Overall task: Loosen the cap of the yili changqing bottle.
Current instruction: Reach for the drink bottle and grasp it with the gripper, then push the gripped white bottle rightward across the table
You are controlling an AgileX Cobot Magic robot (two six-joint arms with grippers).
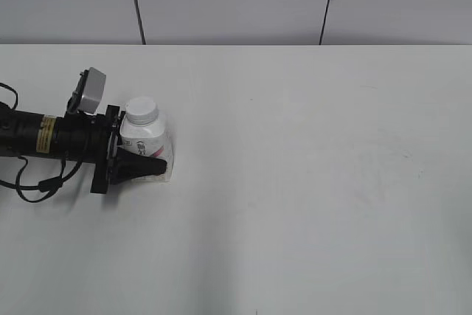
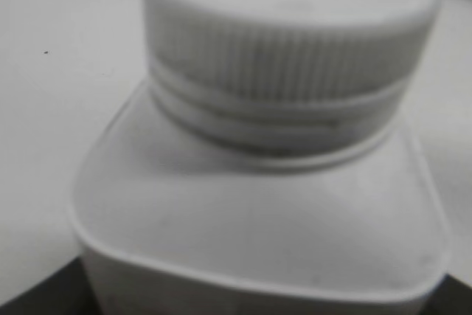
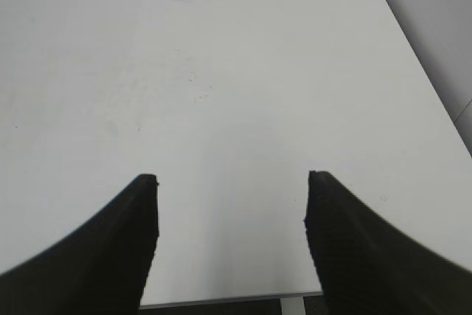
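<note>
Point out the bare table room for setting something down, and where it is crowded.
Free: the whole table right of the bottle, and the patch between the right gripper fingers. Crowded: the left side, where the left gripper flanks the bottle below its cap.

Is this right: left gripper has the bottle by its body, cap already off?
No. The cap is on the bottle; the left wrist view shows it seated on the neck. The left gripper does hold the bottle's body.

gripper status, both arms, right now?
Left gripper: jaws closed on the yili changqing bottle, below the cap.
Right gripper: jaws open, empty, above the table.
</note>
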